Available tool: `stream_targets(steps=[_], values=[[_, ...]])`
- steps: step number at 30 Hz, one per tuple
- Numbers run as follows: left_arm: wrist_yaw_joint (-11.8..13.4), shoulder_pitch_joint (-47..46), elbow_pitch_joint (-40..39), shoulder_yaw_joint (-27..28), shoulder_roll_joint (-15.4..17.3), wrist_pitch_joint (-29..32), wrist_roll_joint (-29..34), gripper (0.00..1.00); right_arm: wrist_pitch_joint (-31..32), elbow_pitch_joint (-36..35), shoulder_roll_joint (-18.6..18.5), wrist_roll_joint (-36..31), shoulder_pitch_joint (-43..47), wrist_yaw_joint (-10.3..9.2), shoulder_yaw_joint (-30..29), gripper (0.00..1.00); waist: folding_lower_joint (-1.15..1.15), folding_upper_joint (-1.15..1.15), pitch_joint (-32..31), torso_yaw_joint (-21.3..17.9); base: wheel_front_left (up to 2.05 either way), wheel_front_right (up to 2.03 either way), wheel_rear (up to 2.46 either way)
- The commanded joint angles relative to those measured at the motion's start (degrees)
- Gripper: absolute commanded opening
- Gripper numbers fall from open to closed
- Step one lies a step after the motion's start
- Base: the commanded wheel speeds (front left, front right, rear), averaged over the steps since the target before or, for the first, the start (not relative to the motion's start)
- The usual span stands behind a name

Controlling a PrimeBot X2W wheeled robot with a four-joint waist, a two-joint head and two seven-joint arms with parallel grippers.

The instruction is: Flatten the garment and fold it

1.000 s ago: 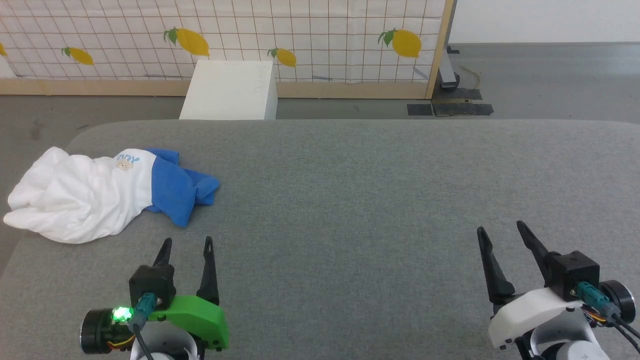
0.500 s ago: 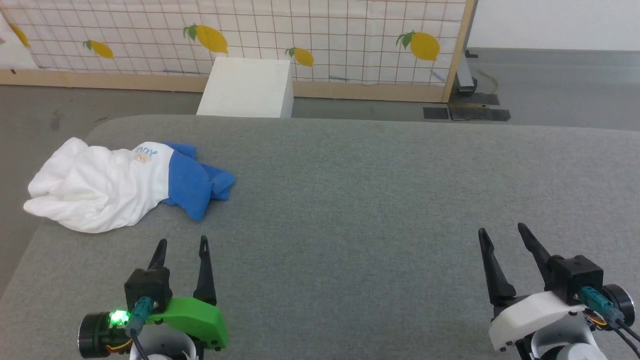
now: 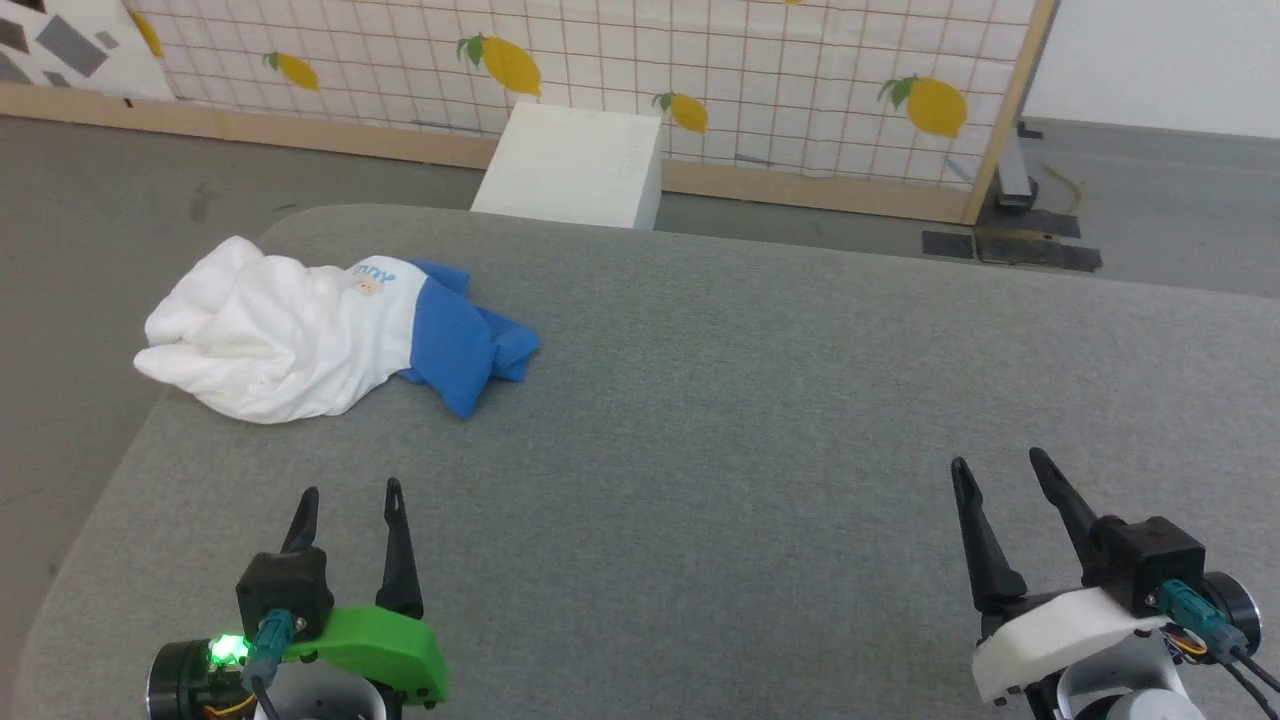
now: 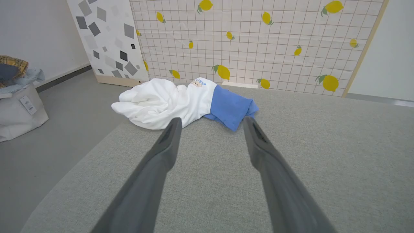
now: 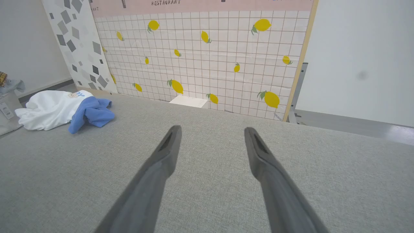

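At the near edge of the counter [image 3: 700, 420] both my arms sit low, fingers pointing away from me. Left pincer [image 3: 350, 488]: jaws apart, nothing between them, hovering over bare grey cloth. Right pincer [image 3: 997, 457]: same, jaws spread, empty, well apart from the left one. I read this as a ready pose with no reach begun.

Out from the left pincer, at the far left corner, lies the garment [image 3: 310, 340], bunched in a heap. The white body is toward the left edge and seems to lap a little over it. A blue sleeve is crumpled toward the middle, and the bear print faces up on the far side. It isn't flat and no fold is made, so the task looks to be at its start. The left arm is nearer, so I judge it goes first. The heap probably needs dragging toward the centre, since that corner leaves no room to spread it.

Beyond the counter are a white box [image 3: 575, 165] on the floor and a lemon-print screen [image 3: 780, 80].
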Motion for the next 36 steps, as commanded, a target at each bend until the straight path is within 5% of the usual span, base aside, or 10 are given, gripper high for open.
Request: stream_targets(steps=[1,36], values=[[0.49,0.69,0.07,-0.01,-0.01,-0.62,-0.92,1.0,-0.75,0.28,0.05,0.64,0.38,-0.03,0.05,1.0,0.0,0.0,-0.06,1.43,0.0,0.0,0.0],[3.92,2.15,1.32,-1.3,-0.18,-4.73,-4.21,1.0,-4.82,3.1,0.09,2.83,1.26,-0.05,0.01,1.0,0.0,0.0,0.18,12.63,0.0,0.0,0.0]])
